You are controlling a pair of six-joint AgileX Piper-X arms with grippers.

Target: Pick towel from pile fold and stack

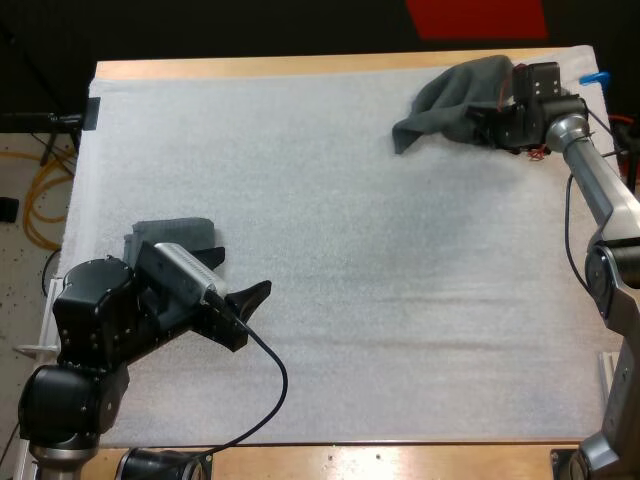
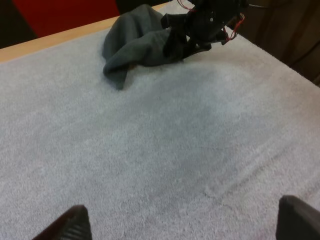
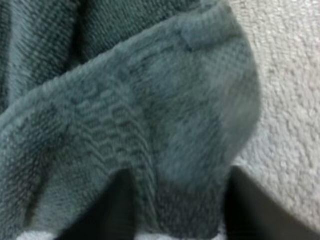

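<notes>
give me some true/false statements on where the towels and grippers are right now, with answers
1. The crumpled towel lies at the far right of the mat. True.
2. The left gripper is shut on a towel. False: its fingers stand apart over bare mat, holding nothing.
3. The right gripper has crumpled towel fabric pressed between its fingers. True.
4. The folded towel sits in the middle of the mat. False: it lies at the mat's near left side.
</notes>
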